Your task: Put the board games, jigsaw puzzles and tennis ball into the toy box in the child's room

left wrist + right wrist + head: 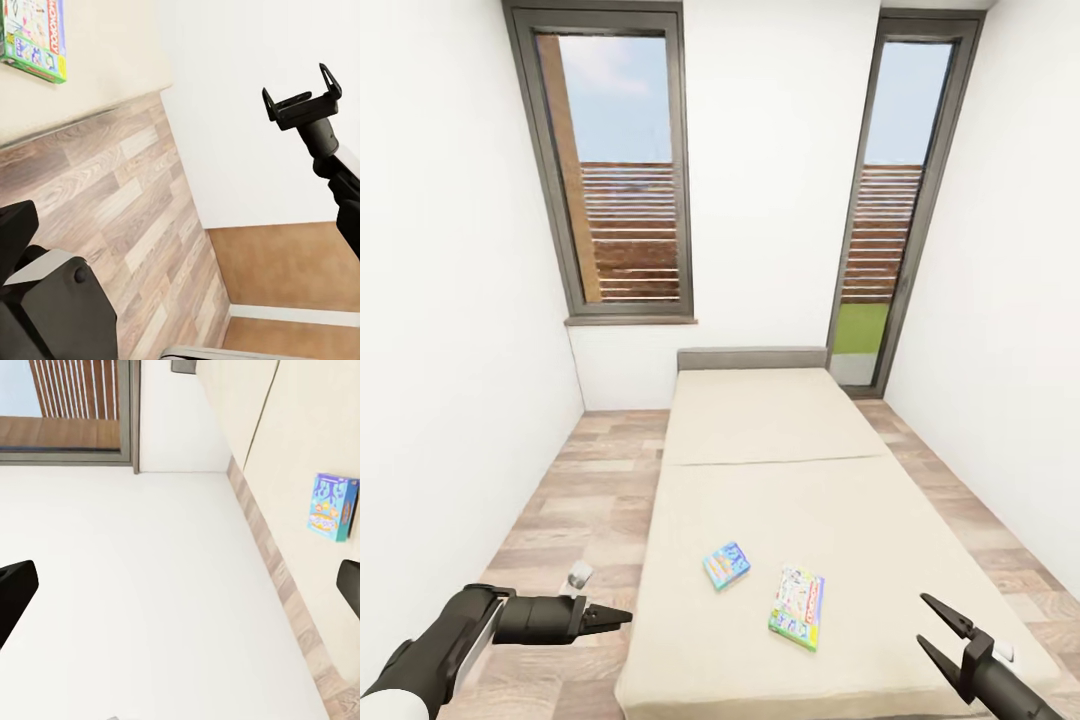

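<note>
the robot is facing a beige bed [780, 440] that is running lengthwise away from it toward a white wall with two tall grey-framed windows [615, 165]. two board games are lying flat on the near half of the mattress, apart from each other: a light blue game box [726, 565] and, nearer the right arm, a green-edged game box [798, 606] with multicolour print. the left gripper [622, 616] is hovering over the wood-plank floor [575, 500] just beside the bed's left edge, its fingers spread wide and holding nothing. the right gripper [937, 625] is hanging over the bed's near right corner with its fingers spread wide, empty. in the left wrist view, the green-edged box [34, 37] is lying on the mattress, and the right gripper [301, 94] is showing open against the white wall.
</note>
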### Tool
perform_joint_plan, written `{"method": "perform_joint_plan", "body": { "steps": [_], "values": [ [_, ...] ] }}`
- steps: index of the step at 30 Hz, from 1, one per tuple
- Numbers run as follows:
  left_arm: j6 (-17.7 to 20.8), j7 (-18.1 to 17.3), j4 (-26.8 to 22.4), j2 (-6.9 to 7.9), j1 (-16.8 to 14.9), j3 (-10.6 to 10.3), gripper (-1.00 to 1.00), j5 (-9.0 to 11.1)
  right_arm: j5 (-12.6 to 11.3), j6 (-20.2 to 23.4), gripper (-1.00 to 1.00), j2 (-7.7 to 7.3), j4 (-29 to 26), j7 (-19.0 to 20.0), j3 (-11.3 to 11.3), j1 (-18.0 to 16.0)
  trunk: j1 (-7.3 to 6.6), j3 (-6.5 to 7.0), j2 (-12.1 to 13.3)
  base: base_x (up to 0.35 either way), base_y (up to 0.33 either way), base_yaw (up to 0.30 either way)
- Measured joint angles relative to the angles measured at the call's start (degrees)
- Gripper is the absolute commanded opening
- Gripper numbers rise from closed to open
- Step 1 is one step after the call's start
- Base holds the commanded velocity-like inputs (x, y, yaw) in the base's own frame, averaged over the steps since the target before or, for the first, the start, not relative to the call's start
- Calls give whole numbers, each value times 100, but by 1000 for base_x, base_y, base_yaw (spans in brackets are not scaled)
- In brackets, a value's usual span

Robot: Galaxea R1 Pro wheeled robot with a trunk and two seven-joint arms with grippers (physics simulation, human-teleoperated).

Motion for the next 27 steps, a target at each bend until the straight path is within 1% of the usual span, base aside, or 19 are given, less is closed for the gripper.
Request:
{"method": "perform_joint_plan", "body": {
  "steps": [4, 6, 10, 16, 27],
  "values": [
    [0, 0, 0, 0, 0, 0, 100, 1, 8, -59, 100, 7, -4, -4, 3, -1, 1, 0, 0, 78, 43, 0],
    [0, 0, 0, 0, 0, 0, 100, 1, 16, -185, 100, 9, -5, -6, 13, -1, 0, 0, 0, 136, 13, 0],
    [0, 0, 2, 0, 0, 0, 100, 1, 22, -278, 100, 9, -5, -8, 25, -1, -1, 0, 0, 168, 6, 0],
    [0, 0, 2, 0, 0, 0, 100, 1, 32, -320, 100, 10, -4, -14, 38, -2, 0, 0, 0, 137, 2, 0],
    [0, -8, 2, 0, 0, 0, 100, 1, 35, -328, 100, 7, -6, -25, 33, -6, 1, 0, 1, 18, 0, 0]
  ]
}}
